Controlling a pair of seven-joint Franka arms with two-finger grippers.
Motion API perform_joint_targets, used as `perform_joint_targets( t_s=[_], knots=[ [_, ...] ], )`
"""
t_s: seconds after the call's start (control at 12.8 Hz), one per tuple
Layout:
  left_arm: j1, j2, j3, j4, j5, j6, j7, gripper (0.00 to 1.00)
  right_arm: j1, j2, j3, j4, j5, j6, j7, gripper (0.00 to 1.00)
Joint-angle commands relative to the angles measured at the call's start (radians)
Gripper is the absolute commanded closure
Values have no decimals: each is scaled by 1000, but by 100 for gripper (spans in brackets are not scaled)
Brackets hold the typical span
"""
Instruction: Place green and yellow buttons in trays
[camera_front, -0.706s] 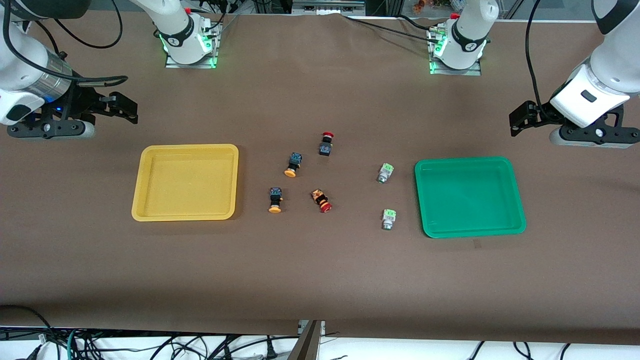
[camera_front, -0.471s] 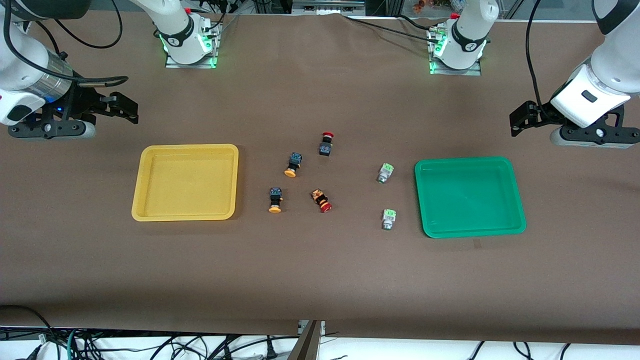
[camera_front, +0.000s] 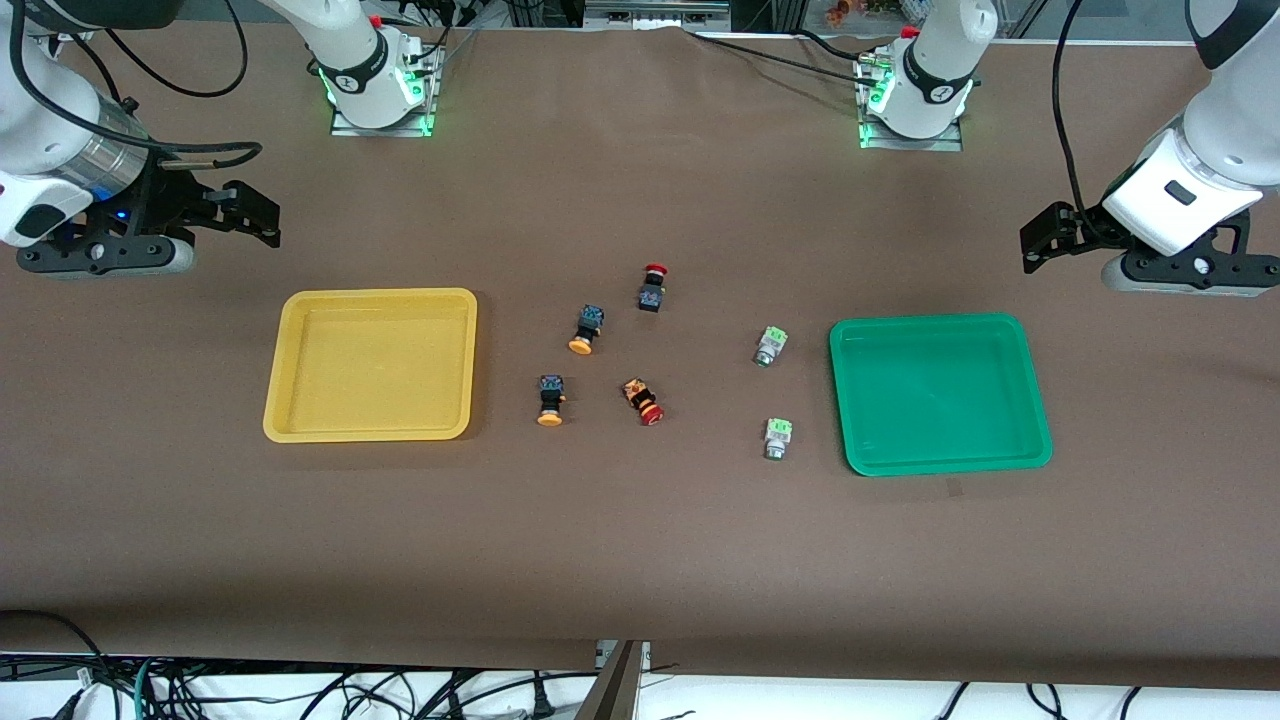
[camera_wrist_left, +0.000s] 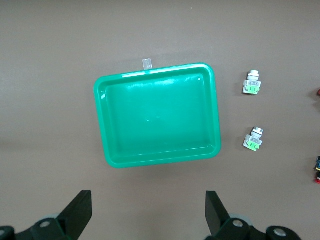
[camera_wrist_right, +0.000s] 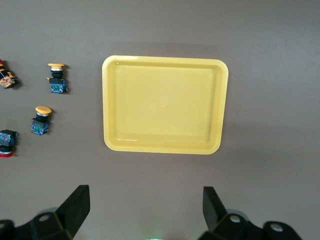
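Two green buttons lie on the cloth beside the green tray. Two yellow buttons lie beside the yellow tray. Both trays are empty. My left gripper is open and empty over bare cloth at the left arm's end; its wrist view shows the green tray and both green buttons. My right gripper is open and empty over bare cloth at the right arm's end; its wrist view shows the yellow tray and both yellow buttons.
Two red-capped black switches lie among the yellow buttons in the middle of the table. A small tape mark sits on the cloth just nearer the camera than the green tray. Brown cloth covers the table.
My right gripper has drifted very slightly toward the middle of the table. The left gripper and all buttons have stayed put.
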Motion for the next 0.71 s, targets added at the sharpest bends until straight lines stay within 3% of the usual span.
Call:
perform_joint_targets(
  t_s=[0.0,0.16,0.39,0.63],
  knots=[
    [2,-3,-1,8,10,-5,-4,0,1,22,3,15,23,65,-7,0],
    [-1,3,-5,7,8,-32,-1,0,2,82,3,18,41,99,-10,0],
    [-15,94,-17,7,-19,-143,11,0,53,189,7,26,36,92,-12,0],
    [-40,268,-24,62,-95,-39,6,0,114,314,10,29,46,227,-4,0]
  ],
)
